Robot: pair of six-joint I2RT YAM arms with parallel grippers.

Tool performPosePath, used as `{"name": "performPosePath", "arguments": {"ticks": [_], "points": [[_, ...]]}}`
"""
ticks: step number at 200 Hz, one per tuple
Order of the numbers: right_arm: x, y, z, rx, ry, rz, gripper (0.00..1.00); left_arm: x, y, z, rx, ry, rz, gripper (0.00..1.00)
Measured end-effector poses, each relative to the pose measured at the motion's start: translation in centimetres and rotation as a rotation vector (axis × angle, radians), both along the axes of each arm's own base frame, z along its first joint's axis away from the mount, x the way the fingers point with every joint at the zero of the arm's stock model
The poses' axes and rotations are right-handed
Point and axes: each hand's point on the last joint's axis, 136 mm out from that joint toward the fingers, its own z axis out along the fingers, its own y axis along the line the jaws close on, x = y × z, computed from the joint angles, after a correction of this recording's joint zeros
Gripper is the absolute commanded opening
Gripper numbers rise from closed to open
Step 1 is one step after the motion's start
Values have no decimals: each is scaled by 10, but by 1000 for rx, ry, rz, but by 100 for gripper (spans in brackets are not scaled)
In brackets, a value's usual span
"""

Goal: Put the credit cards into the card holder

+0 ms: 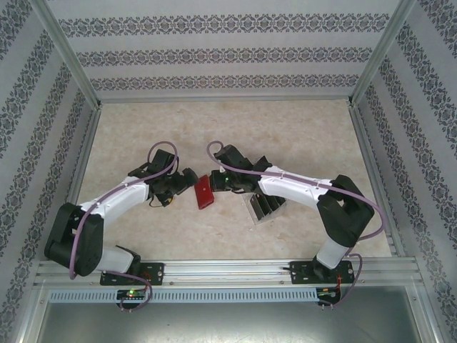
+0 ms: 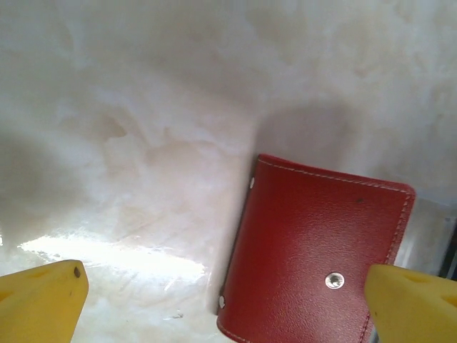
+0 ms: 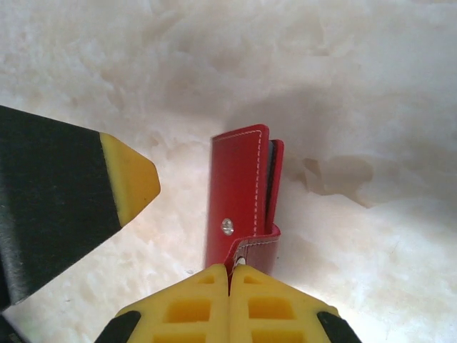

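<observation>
Left claw (image 2: pixel 225 304) gaped wide over the beige marbled table (image 1: pixel 285 136), where we saw a clear plastic tray (image 1: pixel 257 220) partly under the right arm (image 1: pixel 300 189). Right claw (image 3: pixel 230 275) clamped the flap of the grained, white-stitched red card holder (image 3: pixel 241 189), which stood on edge; thin dark credit cards (image 1: pixel 265 206) sat slotted in the tray.

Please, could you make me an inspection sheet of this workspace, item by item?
surface: beige marbled table, glare in places.
job's things: red wallet stands on edge between the grippers; dark cards stand in a clear tray.
clutter: nothing seen.
grippers: left gripper, jaws wide open near the wallet; right gripper, jaws shut, seemingly on the wallet's tab.
cables: purple cables loop along both arms.
surroundings: patterned walls, metal frame.
</observation>
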Motion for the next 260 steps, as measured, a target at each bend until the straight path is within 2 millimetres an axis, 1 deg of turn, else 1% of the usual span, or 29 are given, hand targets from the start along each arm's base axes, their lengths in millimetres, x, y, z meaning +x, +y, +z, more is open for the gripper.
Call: {"name": "performPosePath", "arguments": {"ticks": [18,38,74,114,115,121,125,142,150,156,163,166,178,199,227,260], "points": [[0,1,14,27,-21,2,0,3,-1,5,-9,-21,-1,100],[-1,2,22,47,-32,6,0,5,-4,8,-22,-28,-7,100],[-1,2,23,50,-32,4,0,12,-11,7,-45,-29,-20,100],[1,0,22,44,-34,-4,0,11,-11,3,-41,-22,-19,100],[2,-1,22,44,-34,-5,1,11,-11,3,-40,-21,-18,100],[3,-2,21,40,-34,-8,13,10,-10,2,-38,-20,-17,100],[3,-3,21,36,-36,-9,17,9,-9,1,-36,-19,-16,100],[3,-4,16,17,-34,-5,23,7,-7,-1,-27,-16,-11,100],[3,-5,11,3,-31,1,24,5,-5,-2,-23,-14,-8,100],[2,-5,6,-9,-22,3,22,4,-4,-4,-20,-10,-5,100],[2,-5,-1,-24,-14,8,17,3,-4,-6,-18,-6,-3,100],[2,-6,-4,-31,-8,8,12,2,-4,-6,-18,-3,-2,100],[1,-7,-16,-63,4,21,0,2,-3,-8,-16,2,-1,100],[-1,-11,-32,-112,29,19,0,0,-3,-13,-12,15,-1,100],[3,-18,-35,-144,17,-2,0,-8,0,-24,-1,45,-1,100],[6,-33,-37,-170,12,-40,0,-9,0,-26,2,51,-2,100]]}}
